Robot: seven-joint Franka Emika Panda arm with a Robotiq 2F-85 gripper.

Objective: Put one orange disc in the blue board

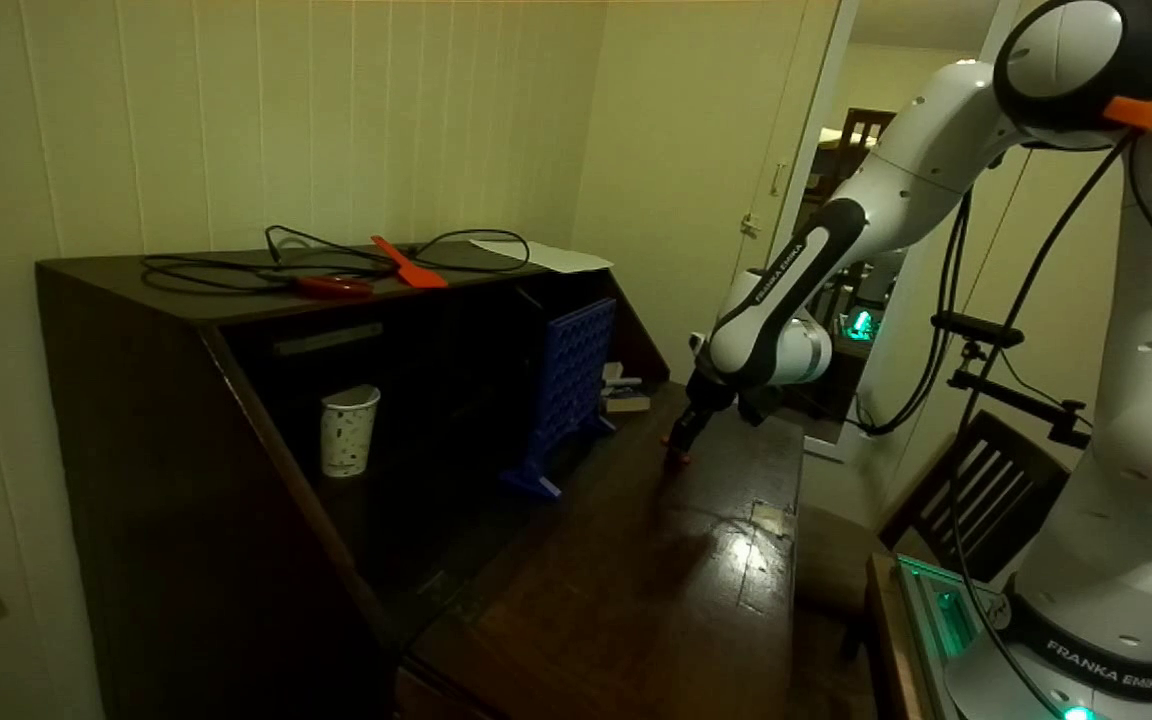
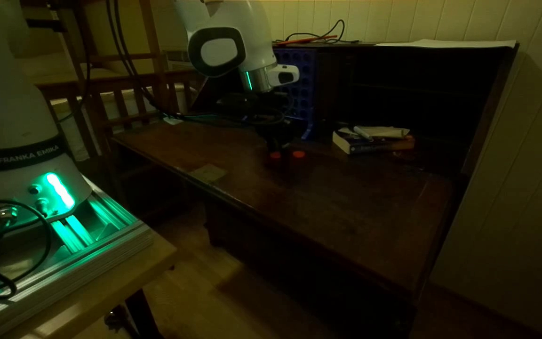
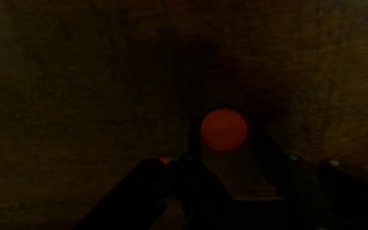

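The orange disc lies flat between my fingertips in the wrist view, with a dark finger close against each side. My gripper is still closing on it, but the picture is very dark. In both exterior views my gripper points down at the desk top, and the disc shows at its tip. A second orange disc lies on the desk beside the gripper. The blue board stands upright on its feet by the cabinet opening. It also shows, partly behind the arm, in an exterior view.
A dark wooden cabinet with an open front borders the desk top. A book with papers and a marker lies near the board. A speckled cup stands inside the cabinet. An orange-red tool and black cables lie on top.
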